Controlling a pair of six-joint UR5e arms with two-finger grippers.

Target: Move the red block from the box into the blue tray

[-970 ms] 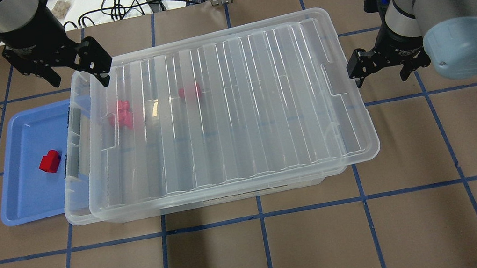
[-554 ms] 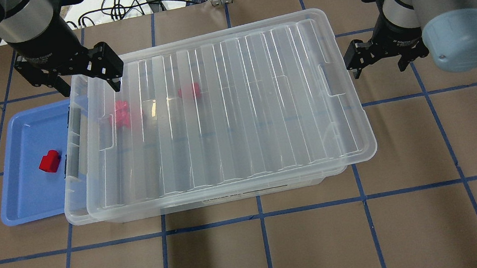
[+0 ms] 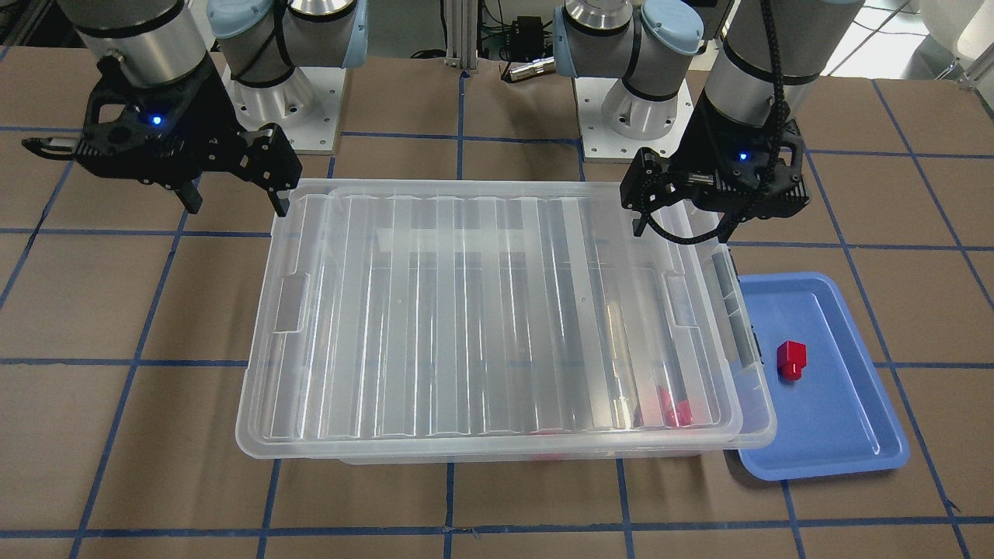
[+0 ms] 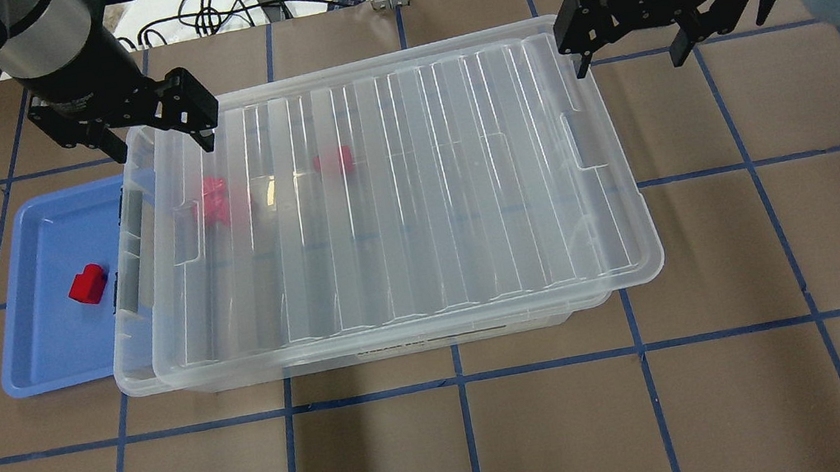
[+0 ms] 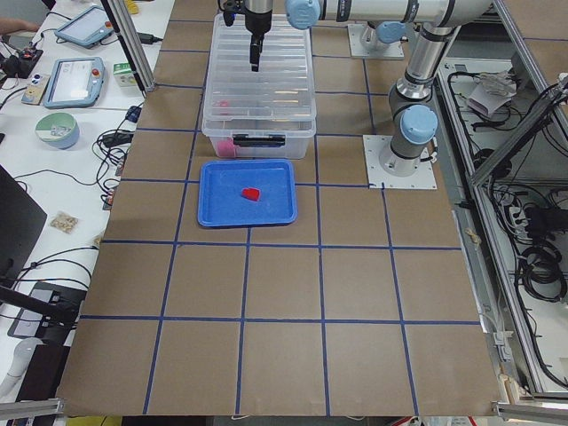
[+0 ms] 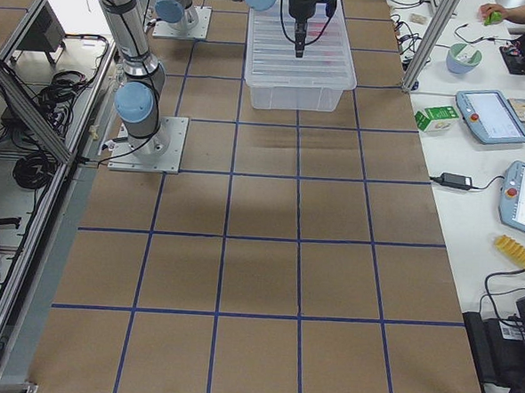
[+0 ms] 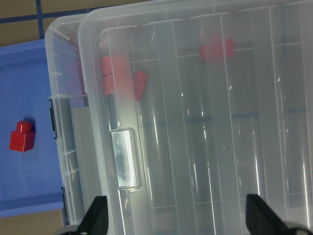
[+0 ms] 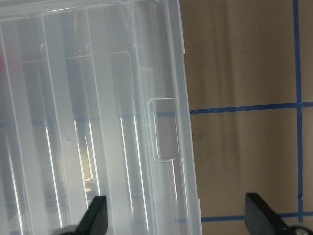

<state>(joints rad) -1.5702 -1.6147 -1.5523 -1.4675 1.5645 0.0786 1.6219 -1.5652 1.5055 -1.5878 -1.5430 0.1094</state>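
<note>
Red block [image 4: 88,285] lies alone in the blue tray [image 4: 46,350] | clear box [image 4: 371,353] just beside the tray on the table [image 4: 500,440], ribbed lid [image 4: 398,198] askew on top, more red blocks [image 4: 333,161] inside | left gripper [image 4: 162,145] jaws spread, empty, over a lid corner | right gripper [image 4: 631,61] jaws spread, empty

Block [image 4: 87,284] in tray [image 4: 44,342], tray left of box [image 4: 133,377], lid [image 4: 396,189] seemingly askew

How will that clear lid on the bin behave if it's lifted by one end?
The lid looks thin and clear, so probably light. Its ribs should stiffen it, yet a one-end lift may flex it. It lies askew on the box, so a push likely slides it.
</note>
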